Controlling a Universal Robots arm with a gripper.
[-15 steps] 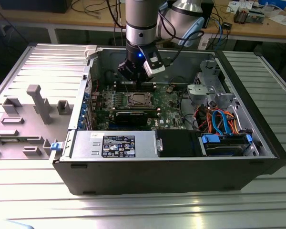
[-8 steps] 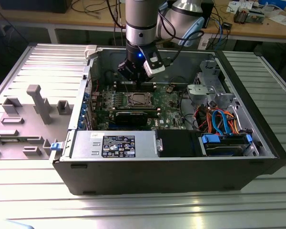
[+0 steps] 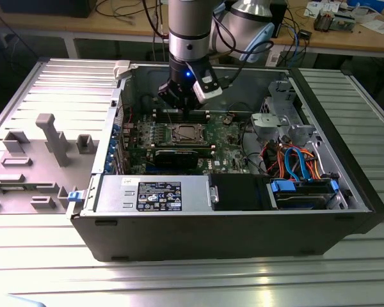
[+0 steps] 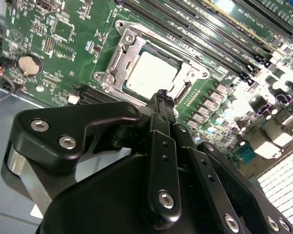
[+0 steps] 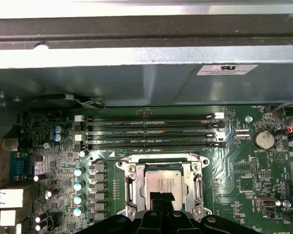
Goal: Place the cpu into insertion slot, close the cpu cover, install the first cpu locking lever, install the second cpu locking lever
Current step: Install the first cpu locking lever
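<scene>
a: where is the cpu (image 5: 162, 181)?

b: it sits flat in the insertion slot (image 3: 182, 133), near the middle of the green board (image 5: 244, 170), silver-grey top facing up. in the exterior view the slot lies on the near side of the long memory slots (image 5: 146, 129), towards the exterior view's left half of the open computer case (image 3: 243, 224).

a: and the cpu cover (image 4: 116, 62)?

b: it lies down flat around the chip, and the chip shows through its square window. whether the levers at its sides are latched, i cannot tell.

a: what is the gripper (image 4: 164, 96) doing?

b: it hangs some centimetres above the chip. its two black fingers (image 4: 162, 146) meet at the tips, clenched, and i see nothing between them. in the first wrist view the tips cover a small part of the chip's top. they do not touch the metal.

a: anything else around it?

b: a round coin battery (image 5: 262, 140) sits on the board beside the memory slots. in the exterior view a labelled silver box (image 3: 157, 194) lies along the near wall of the case, orange and blue cables (image 3: 294, 160) bunch on the exterior view's right, and a grey moulded tray (image 3: 45, 153) rests outside the case on the exterior view's left.
</scene>
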